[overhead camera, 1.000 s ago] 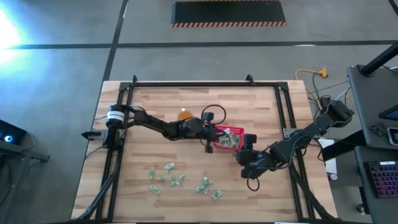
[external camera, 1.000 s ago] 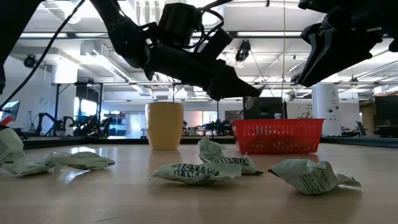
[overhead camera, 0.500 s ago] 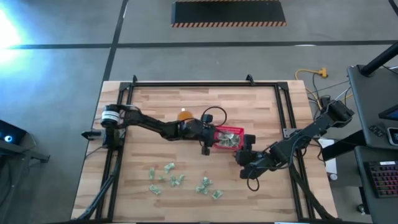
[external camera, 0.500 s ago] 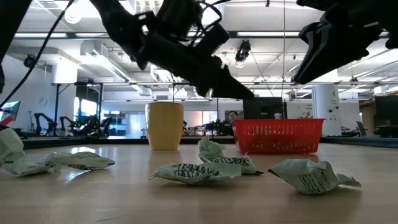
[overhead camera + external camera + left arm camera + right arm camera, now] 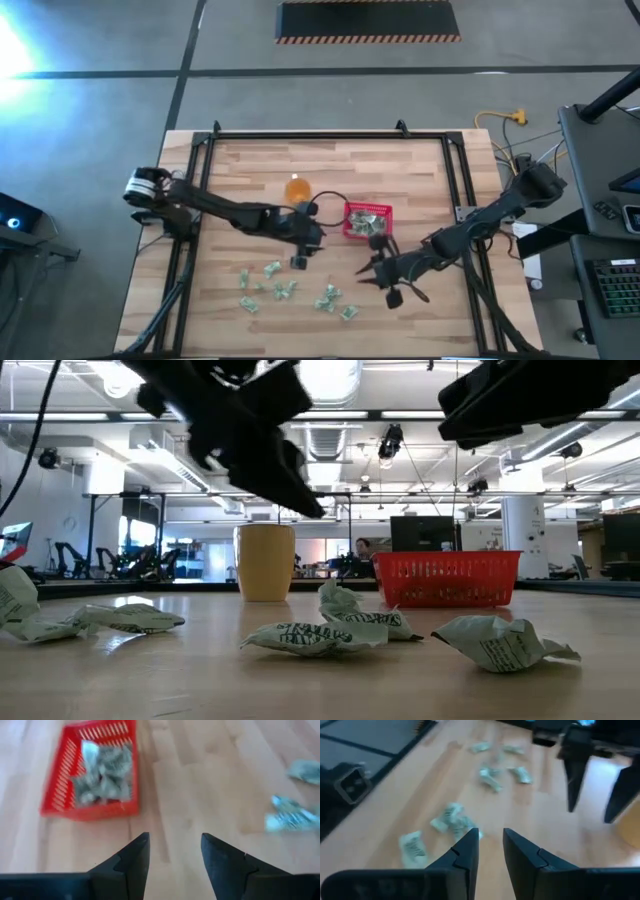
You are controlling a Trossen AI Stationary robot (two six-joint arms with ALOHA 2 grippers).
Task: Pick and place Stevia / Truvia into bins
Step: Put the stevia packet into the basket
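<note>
High view: both empty claws, left (image 5: 298, 262) partly open and right (image 5: 372, 270) slightly parted, flank loose Stevia packets (image 5: 283, 290) on the tabletop (image 5: 400, 170); red basket (image 5: 350, 228) lies behind; left looks nearer.

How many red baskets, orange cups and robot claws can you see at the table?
Red basket: 1
Orange cup: 1
Robot claws: 2 (left claw, right claw)
Total: 4
</note>
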